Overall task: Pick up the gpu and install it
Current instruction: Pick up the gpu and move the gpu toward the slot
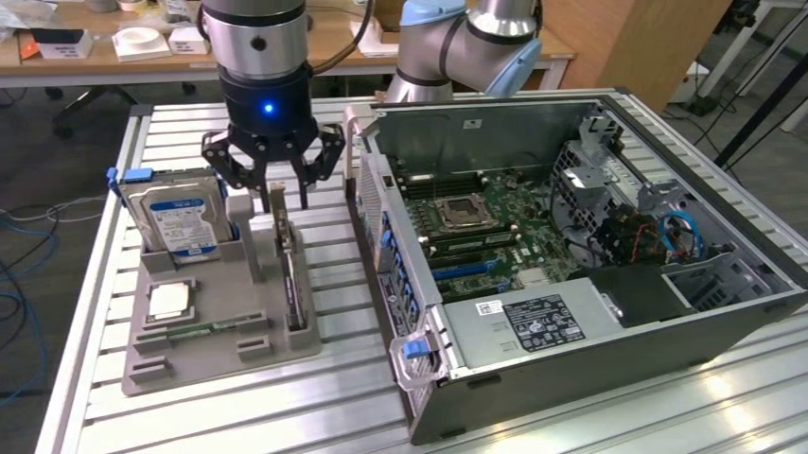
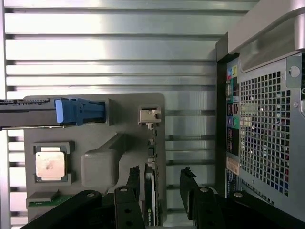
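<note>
Grey plastic holder on the slatted table has the gpu standing on edge in a slot, probably so that fingers can drop down over both its faces. The gripper hangs over the card's upper edge, spread wide and holding nothing. Beside it the case lies open, board up, which suits fitting from above.

At the wrist, the gpu runs between the fingers with a gap on each side. The drive stands in its own slot, well apart.
</note>
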